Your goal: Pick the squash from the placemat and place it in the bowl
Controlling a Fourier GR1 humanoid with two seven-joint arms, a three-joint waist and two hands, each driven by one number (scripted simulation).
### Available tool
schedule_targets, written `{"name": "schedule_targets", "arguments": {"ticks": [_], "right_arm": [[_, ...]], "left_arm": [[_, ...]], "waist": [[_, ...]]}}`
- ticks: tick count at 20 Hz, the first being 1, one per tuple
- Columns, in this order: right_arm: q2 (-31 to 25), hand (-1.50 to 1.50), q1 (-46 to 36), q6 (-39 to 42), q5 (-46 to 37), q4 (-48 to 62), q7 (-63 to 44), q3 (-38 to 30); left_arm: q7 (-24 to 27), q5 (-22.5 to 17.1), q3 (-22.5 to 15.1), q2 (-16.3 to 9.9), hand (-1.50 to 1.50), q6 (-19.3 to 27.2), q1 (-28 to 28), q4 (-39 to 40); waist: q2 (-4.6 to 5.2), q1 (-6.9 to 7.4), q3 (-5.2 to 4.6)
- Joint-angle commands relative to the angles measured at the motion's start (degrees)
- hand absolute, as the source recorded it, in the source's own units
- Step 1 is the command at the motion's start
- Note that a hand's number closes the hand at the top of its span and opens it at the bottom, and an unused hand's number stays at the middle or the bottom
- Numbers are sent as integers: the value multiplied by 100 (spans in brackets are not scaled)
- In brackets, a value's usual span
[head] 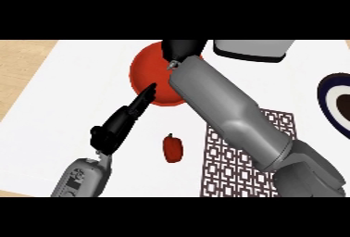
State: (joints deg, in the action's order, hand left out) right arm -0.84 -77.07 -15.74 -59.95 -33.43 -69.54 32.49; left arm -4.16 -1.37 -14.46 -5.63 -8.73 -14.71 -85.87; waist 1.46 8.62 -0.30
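Squash is nowhere plainly on show: the visible part of the placemat point(236, 159) carries nothing, so by judgement it either sits hidden under the right hand point(183, 47) or has no clear view at all. That hand hangs over the far rim of the red bowl point(153, 76), its grey forearm stretched diagonally across the placemat, a pose that suits a release into the bowl; whether its fingers are curled round anything cannot be told from this angle. The left hand point(126, 118) holds nothing, its fingers straight and pointing at the bowl's near edge, probably kept clear of the drop. A small red vegetable point(173, 148) (stemmed, more pepper-like than squash-like) lies on the white desk point(61, 92) just left of the placemat. A grey container point(253, 48) stands beyond the bowl, and a dark-rimmed plate point(327, 99) shows at the right edge.
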Motion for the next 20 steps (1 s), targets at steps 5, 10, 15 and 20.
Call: {"name": "schedule_targets", "arguments": {"ticks": [5,10,15,20], "right_arm": [[80,150,219,-423,65,571,-1253,-117],[80,150,633,-732,1184,618,-499,-1115],[81,-150,878,-1540,1559,655,279,-1056],[81,-150,811,-2443,1321,803,314,-778]], "left_arm": [[-22,-6,67,17,0,50,-2,-71],[-9,2,150,-21,0,87,13,-79],[-130,-104,222,-105,0,-40,-9,-152],[9,-40,137,-113,0,-78,204,-160]], "waist": [[2,-125,16],[20,-202,33],[23,-168,30],[-5,-212,24]]}}
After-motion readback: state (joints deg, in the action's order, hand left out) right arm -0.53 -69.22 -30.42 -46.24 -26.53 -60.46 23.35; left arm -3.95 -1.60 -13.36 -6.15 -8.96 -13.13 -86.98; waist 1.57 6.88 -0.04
